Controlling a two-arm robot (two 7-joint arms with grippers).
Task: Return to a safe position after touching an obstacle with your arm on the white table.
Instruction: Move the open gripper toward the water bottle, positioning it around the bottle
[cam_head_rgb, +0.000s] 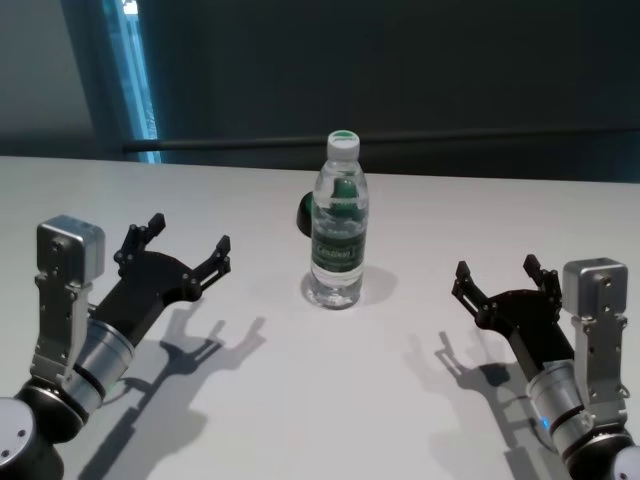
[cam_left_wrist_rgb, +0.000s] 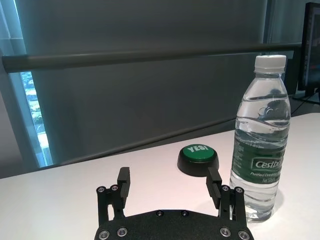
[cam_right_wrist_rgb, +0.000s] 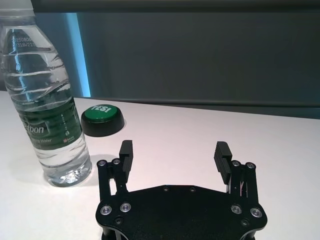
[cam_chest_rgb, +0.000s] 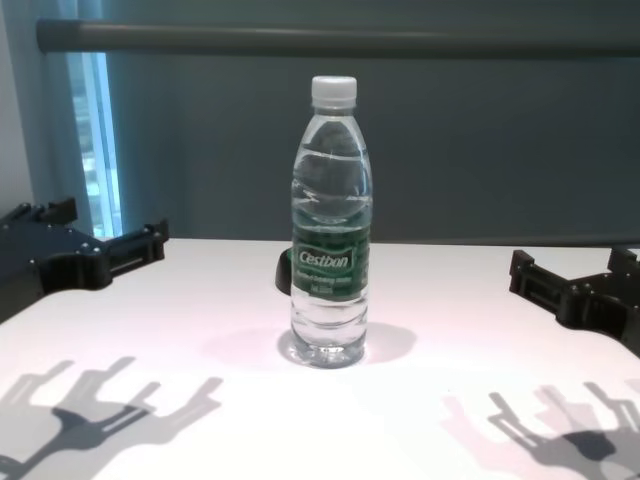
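Note:
The obstacle, a tall clear water bottle (cam_head_rgb: 339, 225) with a white cap and a dark green label, stands upright near the middle of the white table (cam_head_rgb: 330, 410). My left gripper (cam_head_rgb: 188, 238) hovers open to the bottle's left, apart from it, with nothing between its fingers. My right gripper (cam_head_rgb: 497, 270) is open too, off to the bottle's right and a little nearer to me. In the left wrist view the bottle (cam_left_wrist_rgb: 261, 150) stands just beyond the left gripper (cam_left_wrist_rgb: 169, 175). The right wrist view shows the bottle (cam_right_wrist_rgb: 45, 100) off to one side of the right gripper (cam_right_wrist_rgb: 174, 148).
A low black button with a green top (cam_left_wrist_rgb: 197, 159) lies on the table just behind the bottle, partly hidden by it in the head view. A dark rail (cam_chest_rgb: 340, 38) and a dark wall run along the table's far edge.

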